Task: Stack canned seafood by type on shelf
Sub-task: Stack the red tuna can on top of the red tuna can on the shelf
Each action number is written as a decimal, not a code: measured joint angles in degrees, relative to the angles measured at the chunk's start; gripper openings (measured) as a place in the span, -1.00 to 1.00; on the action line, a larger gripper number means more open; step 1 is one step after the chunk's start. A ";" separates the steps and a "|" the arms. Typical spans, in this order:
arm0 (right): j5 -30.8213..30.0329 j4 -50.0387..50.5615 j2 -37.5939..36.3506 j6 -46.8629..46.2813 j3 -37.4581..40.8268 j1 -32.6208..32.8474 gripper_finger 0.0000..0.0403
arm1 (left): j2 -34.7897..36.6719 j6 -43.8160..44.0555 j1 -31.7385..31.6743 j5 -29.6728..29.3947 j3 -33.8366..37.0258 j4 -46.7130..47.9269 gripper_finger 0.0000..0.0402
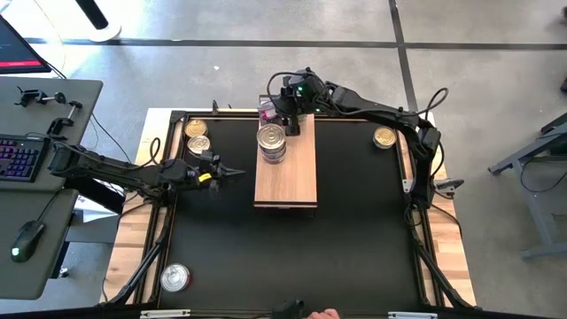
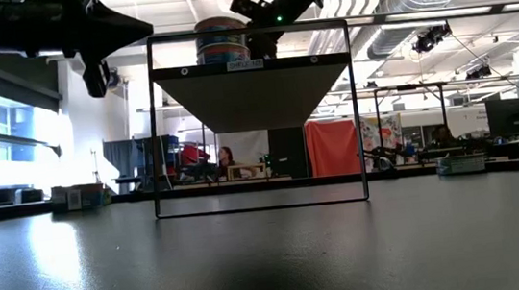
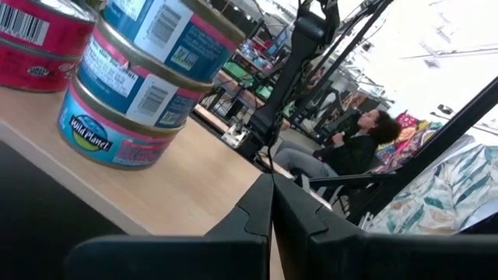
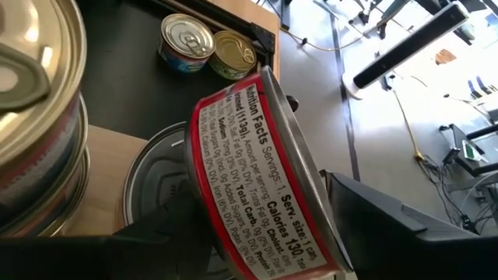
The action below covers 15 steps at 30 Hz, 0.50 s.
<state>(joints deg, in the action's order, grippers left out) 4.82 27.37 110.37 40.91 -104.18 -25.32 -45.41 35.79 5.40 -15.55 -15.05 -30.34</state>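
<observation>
- Right gripper (image 1: 282,113) at the far end of the shelf (image 1: 297,177), roughly 12 o'clock on the mat in the high view, jaws spread wide and clamped on a red-labelled tin (image 4: 268,194).
- Held tin tilted in the right wrist view, flat faces well off level, label side up; needs levelling before release, by the look of it.
- Directly beneath the held tin: a silver-lidded can (image 4: 159,183), the top one of two red-labelled cans already stacked on the shelf. Key relation for the coming move: straight down, short drop, tin's axis to be brought upright over that lid.
- Blue-labelled stack (image 1: 271,142) just beside, toward 6 o'clock from the claw along the plank's long axis; close enough to be knocked if the tin swings that way.
- Left gripper (image 1: 232,173) hovering off the shelf's left edge, at about 9 o'clock from the plank's middle, fingertips together, holding nothing; farther from the drop spot than the right.
- Loose cans elsewhere: a pair (image 1: 197,135) at 10 o'clock, one gold lid (image 1: 384,136) at 2 o'clock, one (image 1: 175,277) at 7 o'clock.
</observation>
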 joint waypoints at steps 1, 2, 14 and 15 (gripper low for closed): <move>0.07 -0.03 0.00 -0.08 0.00 0.00 0.15 | -0.02 0.00 0.01 0.00 0.00 0.41 -1.00; 0.18 -0.08 -0.09 -0.15 0.00 0.00 0.15 | 0.00 -0.02 -0.01 0.00 0.00 0.79 -1.00; 3.20 2.82 -1.92 -2.15 0.00 -0.66 0.15 | 0.00 0.00 0.01 0.00 0.00 1.91 -1.00; 3.18 2.84 -1.92 -2.08 0.00 -0.66 0.15 | 0.00 0.00 -0.01 0.00 0.00 1.92 -1.00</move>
<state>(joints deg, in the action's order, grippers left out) 8.00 30.22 108.44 38.83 -104.18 -25.98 -45.41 35.79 5.39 -15.55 -15.05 -28.42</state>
